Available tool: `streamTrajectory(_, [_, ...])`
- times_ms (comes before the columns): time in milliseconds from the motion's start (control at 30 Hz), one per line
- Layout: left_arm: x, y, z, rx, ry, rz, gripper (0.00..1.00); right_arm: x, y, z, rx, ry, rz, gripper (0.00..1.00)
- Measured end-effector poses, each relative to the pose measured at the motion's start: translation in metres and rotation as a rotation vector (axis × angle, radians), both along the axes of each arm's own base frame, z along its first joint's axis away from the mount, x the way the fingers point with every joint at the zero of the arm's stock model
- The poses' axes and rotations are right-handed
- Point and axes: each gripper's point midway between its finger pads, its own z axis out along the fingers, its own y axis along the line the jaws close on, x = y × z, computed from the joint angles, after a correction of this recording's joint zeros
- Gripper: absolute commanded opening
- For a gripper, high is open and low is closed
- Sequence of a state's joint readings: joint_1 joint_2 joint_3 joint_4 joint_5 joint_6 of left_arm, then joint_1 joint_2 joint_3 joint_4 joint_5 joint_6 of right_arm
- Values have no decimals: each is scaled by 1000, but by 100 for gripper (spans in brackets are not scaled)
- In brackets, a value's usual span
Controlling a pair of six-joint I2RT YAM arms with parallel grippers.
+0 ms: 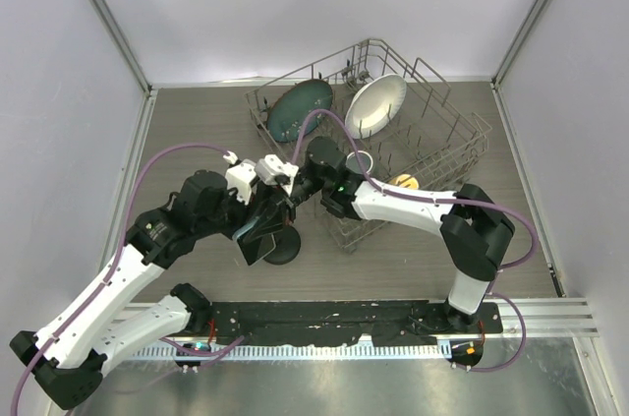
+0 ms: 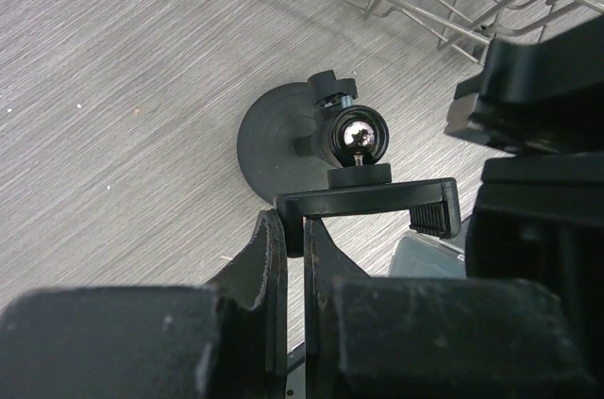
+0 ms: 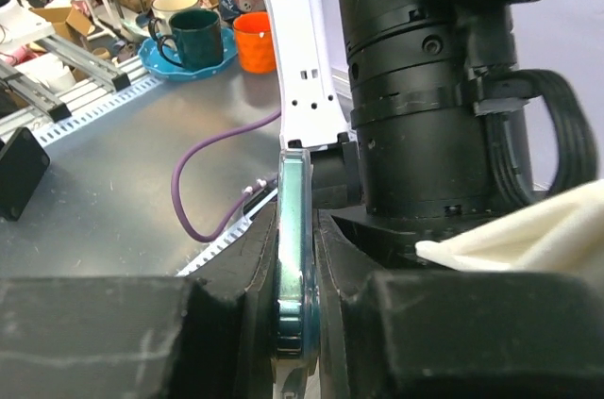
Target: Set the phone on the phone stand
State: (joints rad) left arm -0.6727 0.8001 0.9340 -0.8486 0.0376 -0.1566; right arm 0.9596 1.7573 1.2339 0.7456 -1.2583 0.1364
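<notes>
Black phone stand (image 2: 269, 135) is held at its cradle (image 2: 377, 199) by the tightly closed left gripper (image 2: 294, 234). The right gripper (image 3: 294, 257), pinching the phone (image 3: 292, 182) edgewise, should seat it squarely.

One phone (image 3: 293, 257), one phone stand (image 2: 274, 140), one wire rack (image 1: 470, 141), two plates (image 1: 300, 109), one cup (image 1: 360, 161).

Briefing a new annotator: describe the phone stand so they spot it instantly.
Find the wire dish rack at the back of the table; the phone stand sits just left of its nearest corner. Unlike the flat phone beside it, it has a round black disc base, a shiny ball joint and a clamp bar on top.
</notes>
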Motion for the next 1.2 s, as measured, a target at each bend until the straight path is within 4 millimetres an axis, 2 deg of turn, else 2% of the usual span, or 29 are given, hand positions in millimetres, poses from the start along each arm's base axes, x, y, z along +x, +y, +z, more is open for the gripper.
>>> streamTrajectory(100, [0, 2, -1, 9, 1, 5, 0, -2, 3, -8, -13, -27, 5, 1])
streamTrajectory(333, [0, 8, -4, 26, 2, 22, 0, -2, 7, -11, 9, -115, 21, 1])
streamTrajectory(700, [-2, 7, -4, 3, -19, 17, 0, -6, 8, -13, 30, -140, 87, 1])
streamTrajectory(1200, [-2, 8, -4, 2, -26, 16, 0, 0, 5, -23, 4, -157, 79, 1])
